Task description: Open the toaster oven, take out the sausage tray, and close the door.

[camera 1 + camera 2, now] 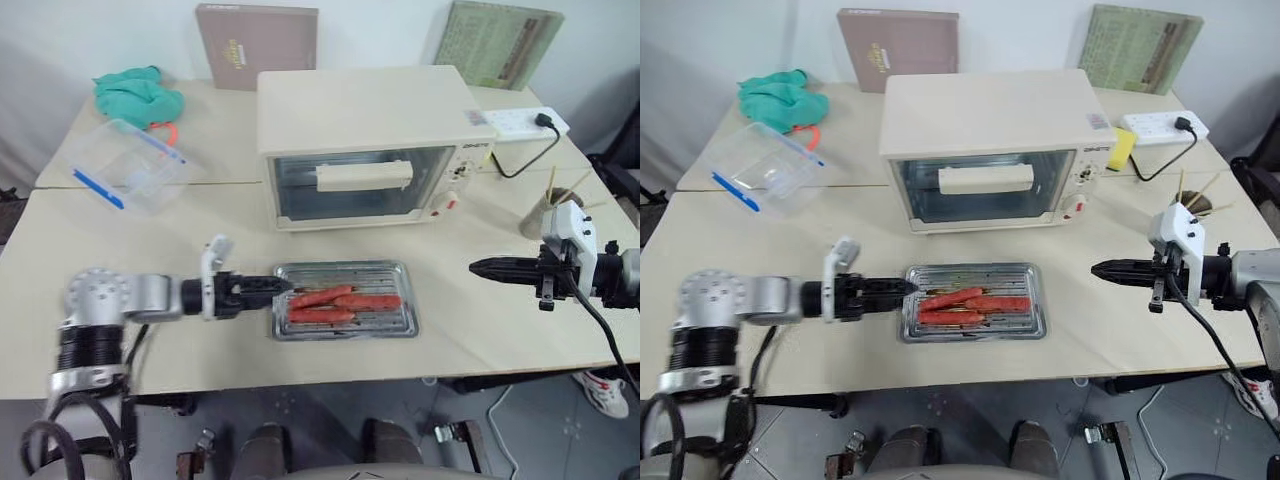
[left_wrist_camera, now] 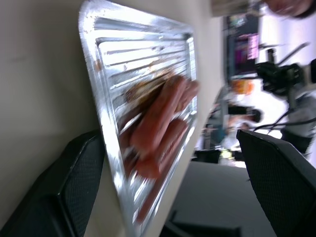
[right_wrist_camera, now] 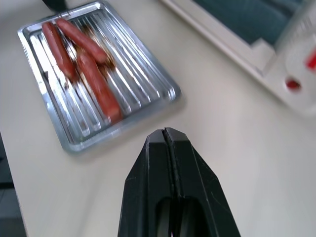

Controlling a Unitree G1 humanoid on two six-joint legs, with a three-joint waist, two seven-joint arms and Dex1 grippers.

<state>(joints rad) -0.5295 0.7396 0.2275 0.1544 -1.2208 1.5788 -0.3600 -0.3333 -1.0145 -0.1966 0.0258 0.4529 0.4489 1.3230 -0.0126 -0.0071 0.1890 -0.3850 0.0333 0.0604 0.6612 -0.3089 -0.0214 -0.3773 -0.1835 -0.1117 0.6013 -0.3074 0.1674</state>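
A: In the head views, where does the job stand?

B: The tray lies on the desk in front of the oven, and the door looks shut, handle bar across the glass. I'd judge the job nearly finished; what remains is for both arms to draw clear without nudging the tray.

A: And the left end effector?

B: It's level, right at the tray's near short edge. From here I can't say whether it touches the rim.

A: The left wrist view?

B: Its fingers stand wide apart, one on either side of the tray's edge, clamping nothing. The sausages lie just ahead, between them. Backing straight away should keep the rim from catching.

A: The right end effector?

B: In the head views it hangs over bare desk, well apart from the tray, pointing toward it.

A: The right wrist view?

B: Fingers pressed together, empty, above the desk. The tray is ahead of the tips, the oven's front corner off to one side.
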